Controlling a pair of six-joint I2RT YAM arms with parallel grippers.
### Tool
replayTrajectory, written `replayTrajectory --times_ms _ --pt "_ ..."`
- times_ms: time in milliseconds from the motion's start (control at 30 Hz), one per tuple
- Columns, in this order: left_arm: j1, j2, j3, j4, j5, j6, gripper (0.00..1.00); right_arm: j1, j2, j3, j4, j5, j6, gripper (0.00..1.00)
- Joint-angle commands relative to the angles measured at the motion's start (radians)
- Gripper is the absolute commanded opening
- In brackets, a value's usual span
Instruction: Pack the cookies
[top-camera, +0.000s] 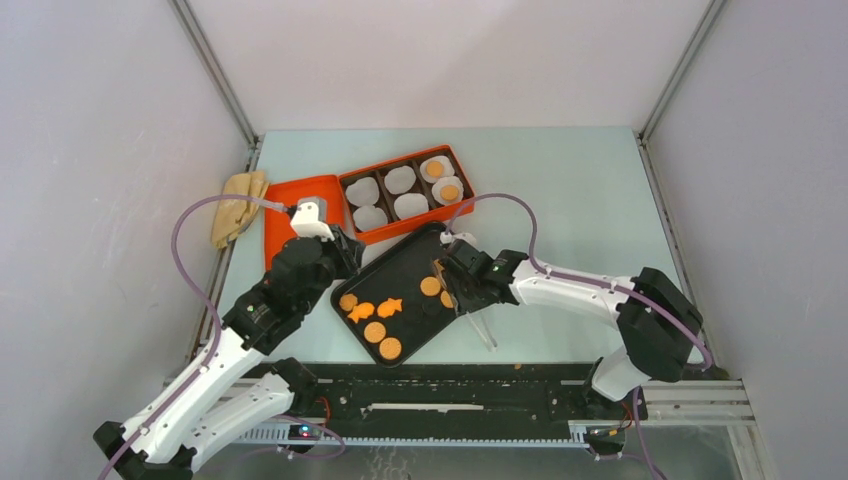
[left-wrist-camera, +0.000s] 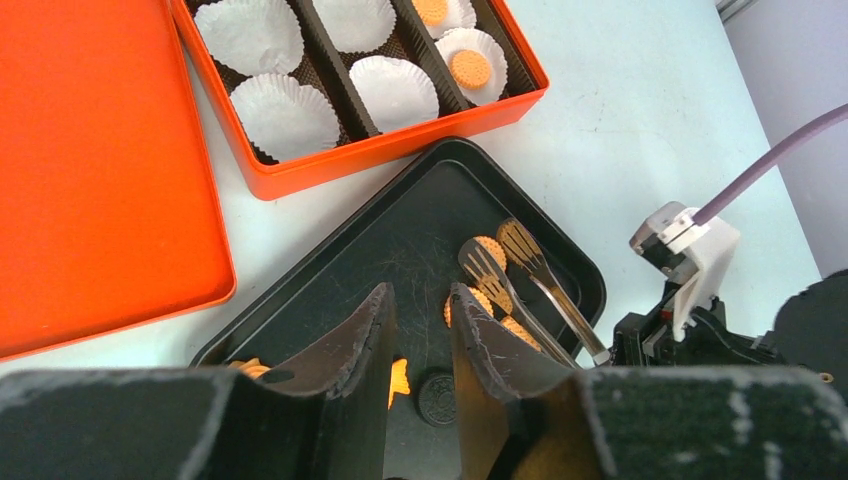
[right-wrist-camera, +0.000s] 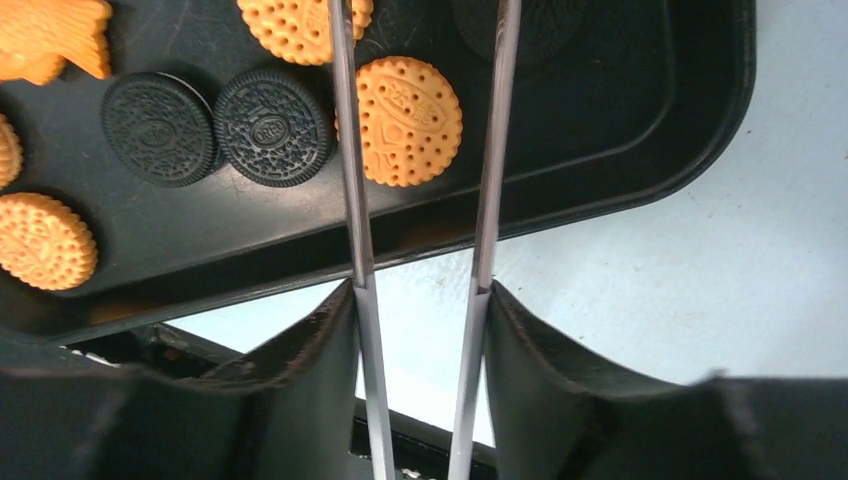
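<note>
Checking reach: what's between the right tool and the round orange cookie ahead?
The thin metal tongs gripped in the right tool run to the round orange cookie, over pale table and the black tray rim; right wrist view.

Tray (top-camera: 405, 262): middle of the surface (top-camera: 570, 200), cookies (top-camera: 375, 331) lying in it.
Box (top-camera: 415, 227): just behind tray; two cookies in its right compartment.
Lid (top-camera: 285, 215): left of box, perhaps touching.
Cloth (top-camera: 237, 205): left of lid.
Tongs (top-camera: 474, 308): over tray's right side.

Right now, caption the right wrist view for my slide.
Right gripper holds metal tongs above an orange cookie in the black tray.
</note>
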Motion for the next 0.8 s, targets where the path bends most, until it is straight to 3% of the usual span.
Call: replayTrajectory --times_ms 0,100,233,467,767 --pt "0.005 -0.007 -0.005 0.024 0.008 -0.014 0.32 0.008 0.011 0.038 -0.008 0.012 0.040 0.46" --pt "0.005 -0.005 -0.007 0.025 0.010 -0.017 0.32 0.008 0.007 0.090 -0.025 0.033 0.018 0.32" --pt "0.005 -0.015 0.002 0.030 0.008 -0.016 0.32 0.008 0.000 0.193 -0.035 0.049 -0.019 0.26" --pt "0.005 -0.023 0.035 -0.002 -0.040 -0.005 0.32 -0.017 0.064 0.413 -0.036 0.032 -0.094 0.24" --pt "0.010 -0.019 0.081 -0.051 -0.108 0.011 0.32 -0.119 0.388 0.794 -0.041 -0.009 -0.188 0.24"
